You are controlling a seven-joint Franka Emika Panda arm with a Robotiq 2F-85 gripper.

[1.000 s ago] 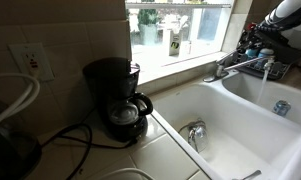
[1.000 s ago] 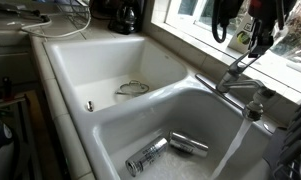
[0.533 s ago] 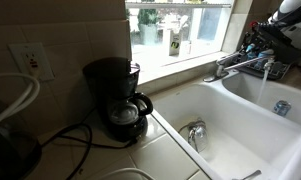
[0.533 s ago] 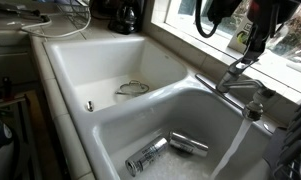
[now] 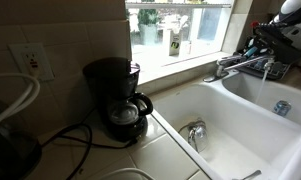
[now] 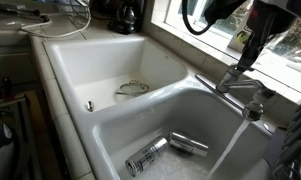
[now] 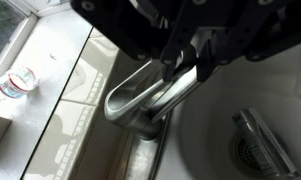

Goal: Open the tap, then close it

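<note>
The tap [image 5: 230, 68] is a shiny silver faucet at the back of the white sink, under the window; it also shows in the other exterior view [image 6: 240, 82]. My gripper [image 5: 258, 52] hangs right over it, as that view shows too [image 6: 245, 58]. In the wrist view the gripper [image 7: 188, 68] comes in from the top. Its dark fingers [image 7: 173, 60] stand on either side of the end of the tap's lever [image 7: 140, 95], close against it. The slim spout runs under the lever towards the basin.
The white double sink [image 6: 110, 100] holds two metal cans [image 6: 148, 156] [image 6: 190, 145] in the near basin. A black coffee maker [image 5: 115, 95] stands on the counter. A small chrome fitting [image 5: 195, 132] sits inside a basin. A bottle [image 7: 18, 82] stands on the window sill.
The arm's black cable loop has swung left along the window in an exterior view. The gripper stays at the tap's lever, shifted only slightly.
</note>
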